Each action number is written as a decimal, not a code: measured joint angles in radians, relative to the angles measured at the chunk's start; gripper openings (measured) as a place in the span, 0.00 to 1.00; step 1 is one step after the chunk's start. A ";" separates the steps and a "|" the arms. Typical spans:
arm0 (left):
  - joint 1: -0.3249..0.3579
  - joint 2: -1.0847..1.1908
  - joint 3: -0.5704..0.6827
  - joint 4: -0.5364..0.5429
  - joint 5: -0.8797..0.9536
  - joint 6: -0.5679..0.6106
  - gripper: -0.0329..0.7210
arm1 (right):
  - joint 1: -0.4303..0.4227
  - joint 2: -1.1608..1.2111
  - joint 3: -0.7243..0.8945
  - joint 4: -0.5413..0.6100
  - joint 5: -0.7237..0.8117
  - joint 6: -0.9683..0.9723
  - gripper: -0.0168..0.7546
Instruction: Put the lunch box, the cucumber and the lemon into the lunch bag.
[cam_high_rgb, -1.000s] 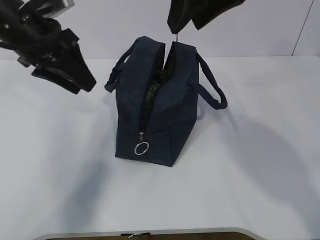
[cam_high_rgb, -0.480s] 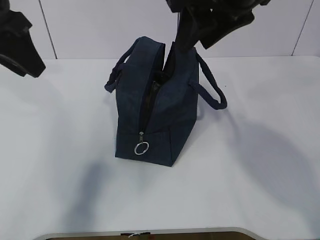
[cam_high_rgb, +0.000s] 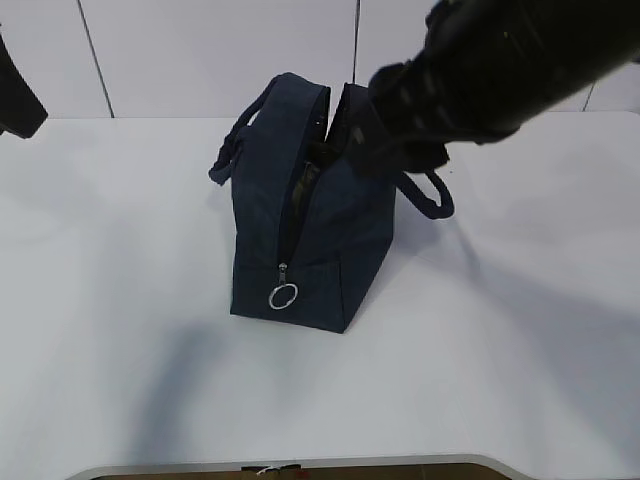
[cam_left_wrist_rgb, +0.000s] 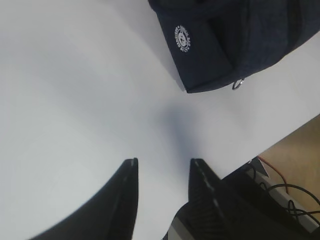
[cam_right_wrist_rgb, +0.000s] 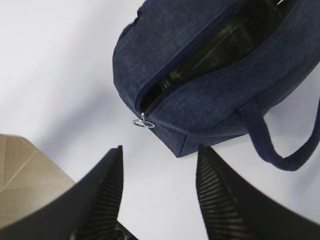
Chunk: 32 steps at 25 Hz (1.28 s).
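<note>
The navy lunch bag (cam_high_rgb: 310, 240) stands upright mid-table, its top zipper open and the ring pull (cam_high_rgb: 284, 295) hanging at the near end. In the right wrist view the lunch bag (cam_right_wrist_rgb: 200, 100) gapes, with only dark, glossy shapes inside that I cannot identify. The lunch box, cucumber and lemon are hidden or out of view. My right gripper (cam_right_wrist_rgb: 160, 148) is open and empty, above the table beside the bag's ring end. My right arm (cam_high_rgb: 490, 70) is a blurred mass over the bag's right top. My left gripper (cam_left_wrist_rgb: 163, 161) is open and empty over bare table, well away from the lunch bag (cam_left_wrist_rgb: 225, 45).
Two loop handles (cam_high_rgb: 435, 195) stick out from the bag's sides. The table's front edge (cam_high_rgb: 300, 466) runs along the bottom. Past the table edge the left wrist view shows cables (cam_left_wrist_rgb: 280, 187) and equipment. Only a corner of my left arm (cam_high_rgb: 15, 100) shows at far left.
My left arm has pulled away to the left, almost out of the exterior view. My right arm has swung down and forward over the bag's right side. The bag has stayed put.
</note>
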 joint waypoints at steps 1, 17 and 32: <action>0.000 -0.005 0.000 0.000 0.000 0.000 0.37 | 0.002 -0.023 0.055 0.000 -0.049 -0.002 0.52; 0.000 -0.016 0.000 -0.005 0.006 -0.004 0.36 | 0.002 -0.125 0.673 0.045 -0.869 -0.058 0.52; 0.000 -0.018 0.000 -0.008 0.006 -0.022 0.36 | 0.002 0.124 0.703 -0.084 -1.169 0.047 0.52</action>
